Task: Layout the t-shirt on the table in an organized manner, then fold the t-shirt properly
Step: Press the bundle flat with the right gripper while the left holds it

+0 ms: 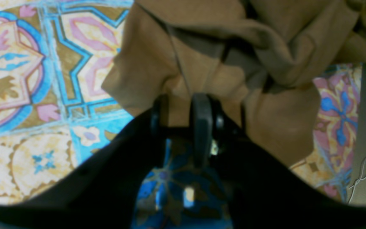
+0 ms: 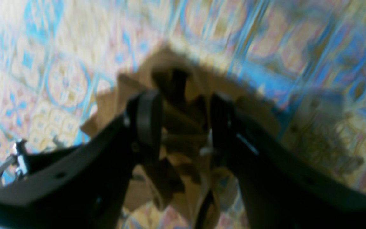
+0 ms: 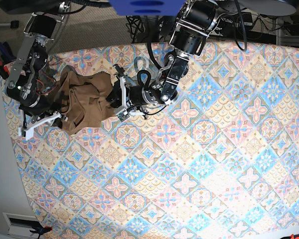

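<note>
Base view: one t-shirt (image 3: 84, 102), tan-brown, plain, bunched in a wrinkled heap near the table's (image 3: 199, 164) far left edge. One table, pastel tiles in blue, pink, cream. Two arms, both at the cloth. Left gripper (image 1: 183, 109): jaws drawn close, not yet pinching the shirt's edge, cloth rising in creased layers beyond. Right gripper (image 2: 183, 117): view blurred; jaws stand fairly wide with bunched cloth below them, not gripped. Shirt unfolded, not laid flat.
</note>
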You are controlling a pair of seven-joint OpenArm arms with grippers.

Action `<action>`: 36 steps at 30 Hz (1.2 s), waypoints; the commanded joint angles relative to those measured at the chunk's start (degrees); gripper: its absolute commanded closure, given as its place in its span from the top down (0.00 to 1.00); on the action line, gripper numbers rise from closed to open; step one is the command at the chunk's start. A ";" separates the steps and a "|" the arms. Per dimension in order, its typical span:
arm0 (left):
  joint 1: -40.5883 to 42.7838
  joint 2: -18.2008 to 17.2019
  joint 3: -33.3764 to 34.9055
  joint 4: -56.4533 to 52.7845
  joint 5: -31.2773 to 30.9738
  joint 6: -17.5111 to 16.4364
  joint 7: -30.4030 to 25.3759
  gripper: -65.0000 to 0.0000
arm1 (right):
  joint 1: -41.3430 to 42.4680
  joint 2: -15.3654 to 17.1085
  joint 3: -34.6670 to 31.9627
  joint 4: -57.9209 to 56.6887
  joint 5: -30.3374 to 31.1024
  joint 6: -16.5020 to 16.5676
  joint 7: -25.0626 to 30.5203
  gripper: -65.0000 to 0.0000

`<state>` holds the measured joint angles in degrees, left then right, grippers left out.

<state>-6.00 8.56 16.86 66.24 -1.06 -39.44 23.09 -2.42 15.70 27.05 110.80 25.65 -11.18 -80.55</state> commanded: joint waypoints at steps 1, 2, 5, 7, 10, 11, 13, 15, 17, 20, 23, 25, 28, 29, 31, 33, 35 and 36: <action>-0.11 0.44 0.50 0.18 1.10 -0.56 1.57 0.21 | 0.96 0.96 0.42 0.71 0.33 0.23 1.30 0.37; -0.11 0.44 0.50 0.18 1.10 -0.56 1.57 0.21 | 0.96 0.96 0.16 0.71 0.33 0.23 1.39 0.37; -0.11 0.44 0.50 0.18 1.10 -0.56 1.57 0.21 | 0.96 0.96 -0.10 0.62 0.33 0.23 3.67 0.37; -0.02 0.44 0.50 0.18 1.10 -0.56 1.57 0.21 | 0.79 0.96 0.34 0.45 0.33 0.23 7.02 0.37; -0.02 0.44 0.50 0.18 1.10 -0.56 1.57 0.21 | -2.38 0.87 3.50 0.45 -0.20 0.23 10.44 0.37; -0.02 0.44 0.50 0.18 1.10 -0.56 1.57 0.21 | -3.08 0.87 4.73 0.45 -0.55 0.23 11.06 0.37; -0.02 0.44 0.50 0.18 1.10 -0.56 1.57 0.21 | -3.08 0.87 6.31 0.36 -2.31 0.23 11.76 0.37; -0.02 0.44 0.50 0.18 1.10 -0.56 1.57 0.21 | -3.08 0.87 7.55 0.27 -5.30 0.23 11.85 0.37; -0.02 0.44 0.50 0.18 1.10 -0.56 1.57 0.21 | -3.08 0.87 7.55 -0.25 -7.85 0.41 11.85 0.37; -0.02 0.44 0.50 0.27 1.10 -0.56 1.57 0.21 | -3.08 0.87 7.37 -1.57 -8.29 0.59 11.85 0.37; -0.02 0.44 0.50 0.36 1.10 -0.56 1.57 0.21 | -3.08 0.87 7.11 -3.86 -8.29 0.59 11.85 0.37; -0.02 0.44 0.50 0.36 1.10 -0.56 1.57 0.21 | -3.08 0.69 7.02 -6.23 -8.29 0.76 11.85 0.37; -0.02 0.44 0.50 0.36 1.10 -0.56 1.57 0.21 | -3.08 0.69 5.52 -8.25 -8.29 4.72 11.85 0.37; -0.02 0.44 0.50 0.36 1.10 -0.56 1.57 0.21 | -3.08 0.60 5.08 -8.17 -8.29 6.04 11.85 0.37; -0.02 0.44 0.50 0.36 1.10 -0.56 1.57 0.21 | -3.17 -0.10 4.12 -7.64 -8.29 6.74 11.41 0.37; -0.02 0.44 0.41 0.36 1.10 -0.56 1.57 0.21 | -3.52 -0.63 2.62 -6.41 -8.29 6.74 11.32 0.37; -0.02 0.44 0.50 0.36 1.10 -0.56 1.57 0.21 | -3.61 -0.63 -0.37 -4.47 -8.29 6.74 11.24 0.37; -0.02 0.44 0.50 0.36 1.10 -0.56 1.57 0.21 | -3.61 -0.63 -2.21 -3.77 -8.29 6.74 10.97 0.37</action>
<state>-5.85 8.56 16.86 66.30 -1.06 -39.42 23.05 -6.90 14.33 24.64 105.84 16.88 -4.49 -70.46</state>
